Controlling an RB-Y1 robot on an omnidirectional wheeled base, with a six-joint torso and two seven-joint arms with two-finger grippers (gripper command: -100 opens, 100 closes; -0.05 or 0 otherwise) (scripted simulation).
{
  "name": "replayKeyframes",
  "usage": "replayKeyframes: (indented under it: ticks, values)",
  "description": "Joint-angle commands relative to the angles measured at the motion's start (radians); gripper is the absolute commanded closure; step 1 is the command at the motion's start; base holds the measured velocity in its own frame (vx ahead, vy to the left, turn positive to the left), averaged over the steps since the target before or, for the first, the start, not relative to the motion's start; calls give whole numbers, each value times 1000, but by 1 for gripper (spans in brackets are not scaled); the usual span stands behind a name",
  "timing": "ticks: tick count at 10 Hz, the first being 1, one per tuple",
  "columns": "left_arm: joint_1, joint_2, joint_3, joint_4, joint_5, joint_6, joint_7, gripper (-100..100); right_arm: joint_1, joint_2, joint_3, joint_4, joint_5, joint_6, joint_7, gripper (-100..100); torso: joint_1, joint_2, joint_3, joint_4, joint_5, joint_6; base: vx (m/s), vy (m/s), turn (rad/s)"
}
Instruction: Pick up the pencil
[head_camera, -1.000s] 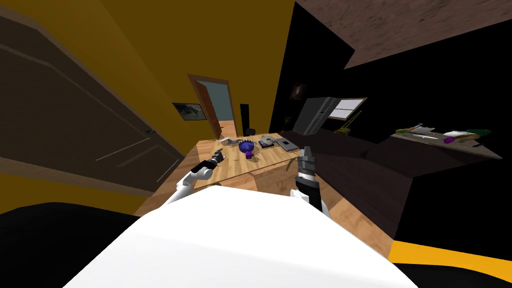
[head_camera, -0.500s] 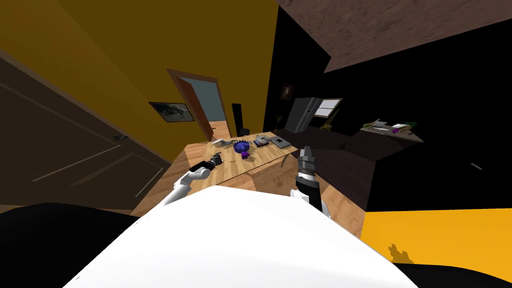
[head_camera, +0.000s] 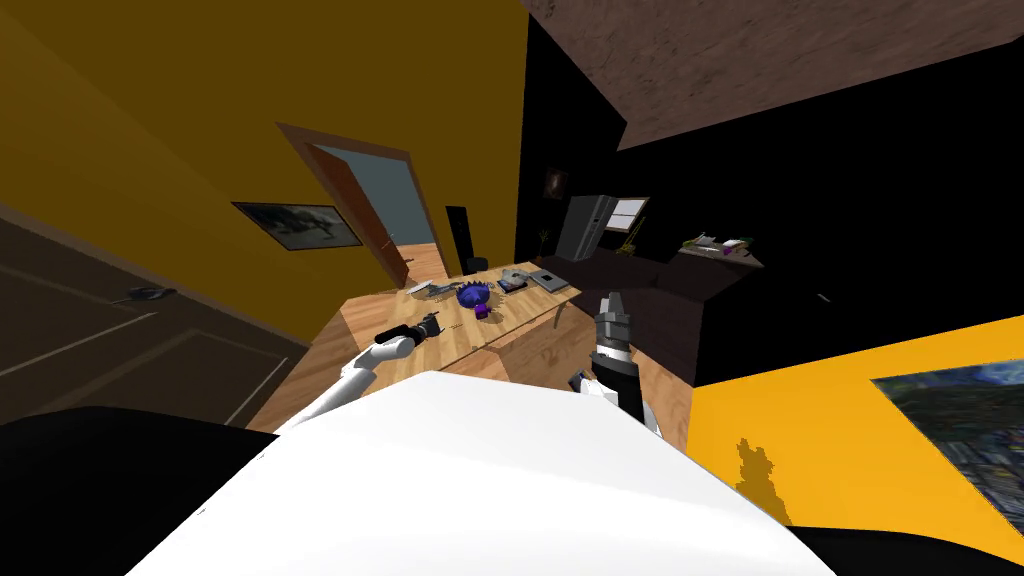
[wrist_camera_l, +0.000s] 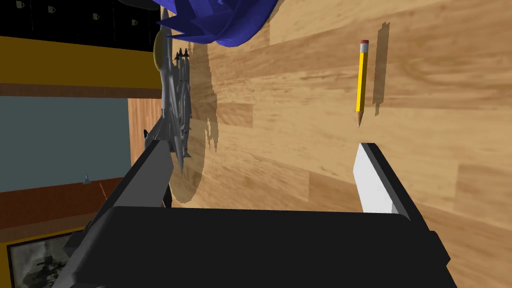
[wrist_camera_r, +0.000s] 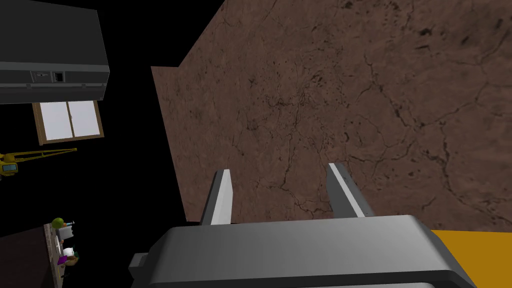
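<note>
"On the counter (wrist_camera_l: 430, 100), which way is the pencil (wrist_camera_l: 361, 82) lying?"

"Lengthwise, just ahead of the left pincer (wrist_camera_l: 262, 147), tip pointing back, off-centre. It's hanging released, probably needing a sideways shift."

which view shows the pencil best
The left wrist view: the yellow pencil lies whole on the wooden table, just ahead of the open left gripper. In the head view it is too small to make out. The right wrist view faces away from the table, past the open right gripper.
</note>
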Motion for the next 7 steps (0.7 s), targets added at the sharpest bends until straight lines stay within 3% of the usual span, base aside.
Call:
replayKeyframes:
  ticks: [1, 3, 4, 6, 7]
  values:
    - [-5, 33, -5, 50, 50, 50, 14, -100, 0, 0, 0, 0, 0, 0, 0, 0, 0, 0, 0, 0, 0, 0, -29, 32, -319]
    - [-5, 33, -5, 59, 91, 57, 14, -100, 0, 0, 0, 0, 0, 0, 0, 0, 0, 0, 0, 0, 0, 0, -15, 22, -108]
    - [-8, 61, -15, 94, 120, 98, 23, -100, 0, 0, 0, 0, 0, 0, 0, 0, -1, -1, 0, 0, 0, -1, -15, 9, -316]
    - [-8, 61, -15, 111, 162, 98, 23, -100, 0, 0, 0, 0, 0, 0, 0, 0, -1, -1, -1, 0, 0, 0, -11, 18, -128]
    - [-9, 87, -26, 157, 202, 138, 32, -100, 0, 0, 0, 0, 0, 0, 0, 0, -1, -1, -1, 0, 0, -1, -10, 13, -421]
